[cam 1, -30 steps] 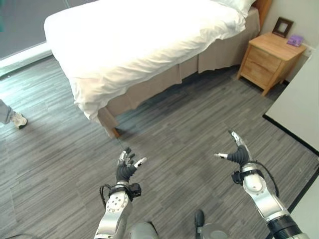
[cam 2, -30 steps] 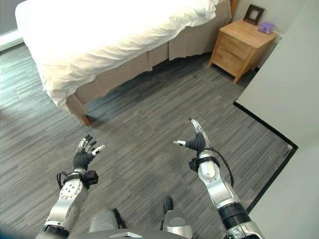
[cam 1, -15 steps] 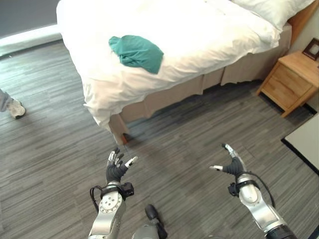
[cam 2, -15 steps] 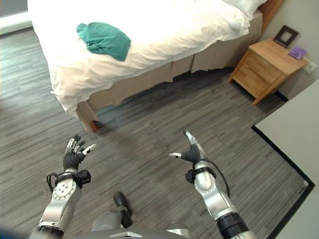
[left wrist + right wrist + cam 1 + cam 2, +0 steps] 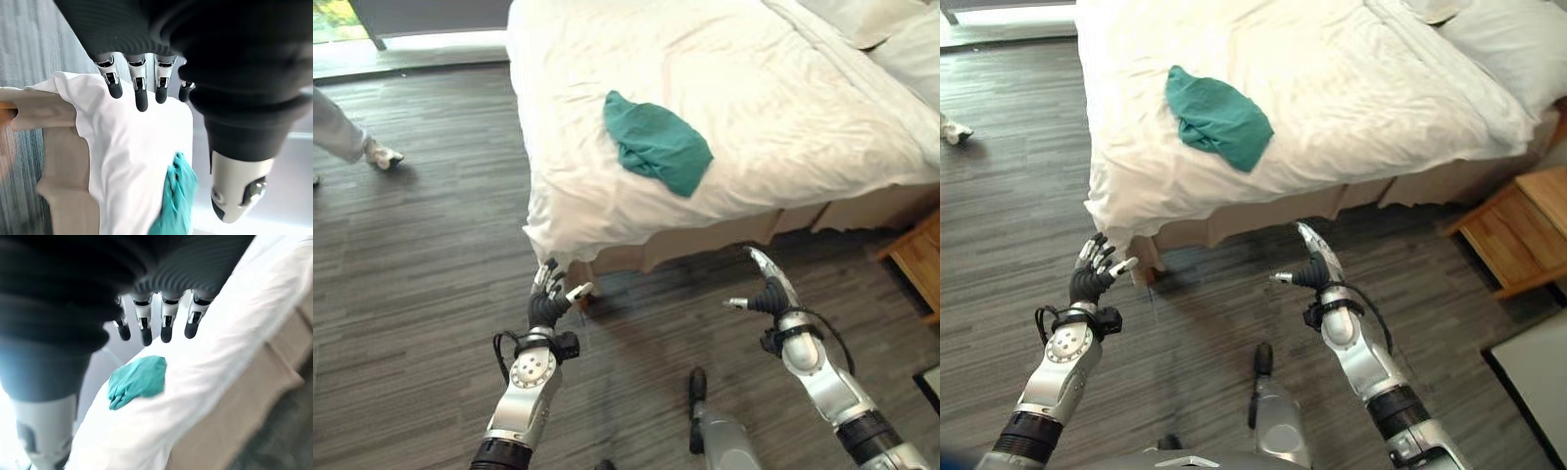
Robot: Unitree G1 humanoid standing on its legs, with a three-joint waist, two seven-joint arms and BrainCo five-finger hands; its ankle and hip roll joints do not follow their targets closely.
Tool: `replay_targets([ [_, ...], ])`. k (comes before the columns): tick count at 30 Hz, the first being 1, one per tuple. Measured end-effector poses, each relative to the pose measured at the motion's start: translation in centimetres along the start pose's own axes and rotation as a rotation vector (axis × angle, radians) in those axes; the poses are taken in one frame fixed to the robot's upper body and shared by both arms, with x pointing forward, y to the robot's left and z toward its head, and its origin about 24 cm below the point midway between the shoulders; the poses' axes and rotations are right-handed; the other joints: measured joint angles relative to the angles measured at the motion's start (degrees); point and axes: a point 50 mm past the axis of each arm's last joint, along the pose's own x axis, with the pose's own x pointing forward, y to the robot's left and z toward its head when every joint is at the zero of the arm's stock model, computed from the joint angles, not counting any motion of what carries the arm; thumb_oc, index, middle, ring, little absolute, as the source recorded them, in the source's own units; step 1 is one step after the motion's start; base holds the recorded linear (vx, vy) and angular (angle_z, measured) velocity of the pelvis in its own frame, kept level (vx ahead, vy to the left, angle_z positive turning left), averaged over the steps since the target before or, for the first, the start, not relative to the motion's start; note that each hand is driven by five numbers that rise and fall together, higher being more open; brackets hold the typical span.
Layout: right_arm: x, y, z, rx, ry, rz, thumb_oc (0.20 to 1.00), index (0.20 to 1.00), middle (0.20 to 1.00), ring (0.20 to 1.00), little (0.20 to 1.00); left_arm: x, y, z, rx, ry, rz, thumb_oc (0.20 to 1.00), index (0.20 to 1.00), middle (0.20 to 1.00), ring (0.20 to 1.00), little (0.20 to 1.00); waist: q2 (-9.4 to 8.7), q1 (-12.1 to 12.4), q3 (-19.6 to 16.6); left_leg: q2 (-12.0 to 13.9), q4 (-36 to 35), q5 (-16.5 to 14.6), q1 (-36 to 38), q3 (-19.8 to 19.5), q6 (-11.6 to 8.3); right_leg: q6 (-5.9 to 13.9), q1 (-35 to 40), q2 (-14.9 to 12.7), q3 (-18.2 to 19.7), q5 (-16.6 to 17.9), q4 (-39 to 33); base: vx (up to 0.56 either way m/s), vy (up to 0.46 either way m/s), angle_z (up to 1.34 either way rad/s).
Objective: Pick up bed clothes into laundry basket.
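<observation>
Bed (image 5: 783, 127) nearer now, green garment (image 5: 658, 147) closer

Both arms reach forward at about the same height, well apart. The left hand (image 5: 548, 305) is raised with fingers loosely spread and relaxed, holding nothing. The right hand (image 5: 771, 294) points forward, fingers straight, thumb out sideways, empty.

The bed (image 5: 773, 88) runs off the top and right edges, its pillows (image 5: 1498, 39) partly cut; a wooden nightstand (image 5: 1518, 230) is clipped at the right; a person's leg (image 5: 342, 132) leaves the left edge; the teal cloth (image 5: 178, 196) looks smeared, perhaps by motion
</observation>
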Motion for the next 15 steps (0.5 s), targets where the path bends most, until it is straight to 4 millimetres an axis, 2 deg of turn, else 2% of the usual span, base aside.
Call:
replay_targets([
  [1, 0.7, -0.7, 0.3, -0.036, -0.019, -0.018, 1.000, 1.000, 1.000, 1.000, 1.000, -0.1, -0.5, -0.3, -0.020, 0.013, -0.002, 1.000, 1.000, 1.000, 1.000, 1.000, 0.41, 0.04, -0.63, 1.92, 0.07, -2.08, 3.38, -0.37, -3.07, 2.17, 2.49, 1.50, 1.14, 4.50, 0.94, 0.33, -0.232, 0.29],
  [2, 1.0, -1.0, 0.5, -0.055, -0.028, -0.030, 1.000, 1.000, 1.000, 1.000, 1.000, -0.2, -0.8, -0.4, -0.035, 0.015, -0.008, 1.000, 1.000, 1.000, 1.000, 1.000, 1.58, 0.14, -1.11, 3.92, 0.42, -2.17, 3.92, -0.24, -3.20, 1.62, 2.72, 3.20, 1.01, 6.73, 2.38, 0.42, -0.333, 0.35],
  [3, 1.6, -1.5, 0.8, -0.077, -0.041, -0.042, 1.000, 1.000, 1.000, 1.000, 1.000, -0.2, -1.3, -0.3, -0.046, 0.009, -0.017, 1.000, 1.000, 1.000, 1.000, 1.000, 2.41, -0.38, -1.24, 5.92, 1.58, -1.92, 4.08, -0.11, -2.84, -0.37, 3.13, 4.88, 0.89, 8.35, 3.53, 0.20, -0.198, 0.23],
  [4, 2.3, -2.1, 1.1, -0.104, -0.054, -0.057, 1.000, 1.000, 1.000, 1.000, 1.000, 0.0, -1.9, 0.0, -0.058, 0.002, -0.032, 1.000, 1.000, 1.000, 1.000, 1.000, 3.12, -0.42, -1.16, 7.73, 2.89, -1.18, 4.14, 0.12, -1.83, -2.04, 3.80, 6.58, 0.28, 7.86, 4.00, 0.21, -0.337, 0.13],
  [5, 3.3, -3.1, 1.8, -0.113, -0.075, -0.098, 1.000, 1.000, 1.000, 1.000, 1.000, 0.1, -2.6, 0.3, -0.064, -0.010, -0.052, 1.000, 1.000, 1.000, 1.000, 1.000, 2.81, 0.01, -1.01, 9.24, 7.20, 1.19, 2.77, -0.09, -2.19, -4.43, 4.98, 7.66, 0.21, 7.21, 3.79, 0.20, -0.342, 0.03],
  [6, 3.7, -3.5, 2.3, -0.111, -0.091, -0.124, 1.000, 1.000, 1.000, 1.000, 1.000, 0.1, -2.6, 0.2, -0.065, -0.007, -0.053, 1.000, 1.000, 1.000, 1.000, 1.000, 2.62, -0.25, -0.82, 10.16, 11.02, 3.36, 1.60, -0.45, -3.69, -5.67, 6.15, 7.77, -0.35, 6.54, 3.90, 0.26, -0.468, 0.11],
  [7, 3.9, -3.6, 2.4, -0.112, -0.093, -0.135, 1.000, 1.000, 1.000, 1.000, 1.000, 0.1, -2.6, 0.1, -0.064, -0.004, -0.052, 1.000, 1.000, 1.000, 1.000, 1.000, 2.31, -0.42, -0.67, 11.43, 16.93, 5.72, -0.68, -3.18, -6.07, -6.36, 7.95, 7.93, -1.04, 4.94, 3.71, 0.20, -0.359, 0.33],
  [9, 4.0, -3.7, 2.1, -0.115, -0.081, -0.155, 1.000, 1.000, 1.000, 1.000, 1.000, 0.4, -2.5, 0.7, -0.072, -0.033, -0.042, 1.000, 1.000, 1.000, 1.000, 1.000, -0.32, 0.29, 0.55, 12.98, 33.66, 13.85, -8.81, -9.91, -10.02, -7.60, 13.09, 6.69, -2.58, 3.69, 1.44, 0.22, -0.316, 0.49],
  [10, 4.3, -3.7, 2.1, -0.111, -0.073, -0.170, 1.000, 1.000, 1.000, 1.000, 1.000, 0.5, -2.4, 1.2, -0.083, -0.063, -0.032, 1.000, 1.000, 1.000, 1.000, 1.000, -1.98, 0.53, 1.45, 13.73, 44.53, 15.30, -16.56, -9.62, -10.86, -7.86, 15.81, 5.79, -4.12, 2.81, 0.03, 0.21, -0.186, 0.43],
  [11, 4.4, -3.5, 2.0, -0.108, -0.067, -0.169, 1.000, 1.000, 1.000, 1.000, 1.000, 0.5, -2.3, 1.1, -0.083, -0.061, -0.029, 1.000, 1.000, 1.000, 1.000, 1.000, -2.28, 0.60, 1.44, 14.72, 46.11, 14.88, -19.29, -6.72, -10.55, -7.73, 15.94, 5.73, -4.55, 2.14, -0.18, 0.20, -0.103, 0.36],
  [12, 4.5, -3.2, 1.8, -0.104, -0.054, -0.168, 1.000, 1.000, 1.000, 1.000, 1.000, 0.5, -2.3, 0.9, -0.083, -0.054, -0.024, 1.000, 1.000, 1.000, 1.000, 1.000, -2.41, 0.74, 1.64, 14.78, 44.53, 14.71, -21.59, -3.70, -10.33, -8.23, 16.79, 5.88, -4.88, 1.61, -0.20, 0.26, -0.033, 0.16],
  [14, 4.3, -2.0, 0.5, -0.109, 0.012, -0.135, 1.000, 1.000, 1.000, 1.000, 1.000, 0.5, -2.3, 0.4, -0.079, -0.034, -0.021, 1.000, 1.000, 1.000, 1.000, 1.000, -2.68, 0.57, 1.95, 14.79, 36.58, 12.97, -22.93, 4.25, -6.86, -8.22, 17.79, 6.39, -5.62, 0.24, -0.31, 0.18, 0.016, 0.13],
  [15, 4.1, -1.6, 0.0, -0.121, 0.033, -0.114, 1.000, 1.000, 1.000, 1.000, 1.000, 0.4, -2.3, 0.2, -0.075, -0.022, -0.023, 1.000, 1.000, 1.000, 1.000, 1.000, -2.40, 0.55, 2.02, 14.02, 31.25, 12.89, -22.84, 6.27, -6.32, -8.22, 18.14, 6.88, -5.78, -0.26, -0.30, 0.19, 0.070, 0.08],
])
